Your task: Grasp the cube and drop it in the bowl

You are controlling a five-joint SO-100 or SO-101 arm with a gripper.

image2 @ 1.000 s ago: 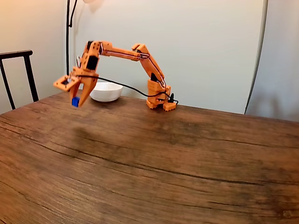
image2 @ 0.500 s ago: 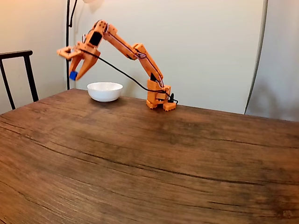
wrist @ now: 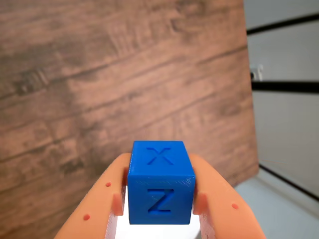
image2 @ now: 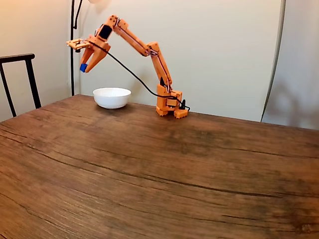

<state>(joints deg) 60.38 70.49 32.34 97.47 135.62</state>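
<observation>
Currently, step: carrying the cube toward the bowl.
Hand [image2: 82, 68]: raised high, clamped on the cube [wrist: 160, 182].
Bowl [image2: 112, 97]: on the desk [image2: 164, 169], below and right of the hand in the fixed view.
Next: shift over the bowl, then release.

The cube [wrist: 160, 183] was bright blue, with an X and a Z embossed on its faces. The pincer [wrist: 159, 209] and arm [image2: 144, 50] were orange. The bowl [image2: 112, 97] was plain white. The bench [image2: 159, 169] was brown, with dark wood grain.
</observation>
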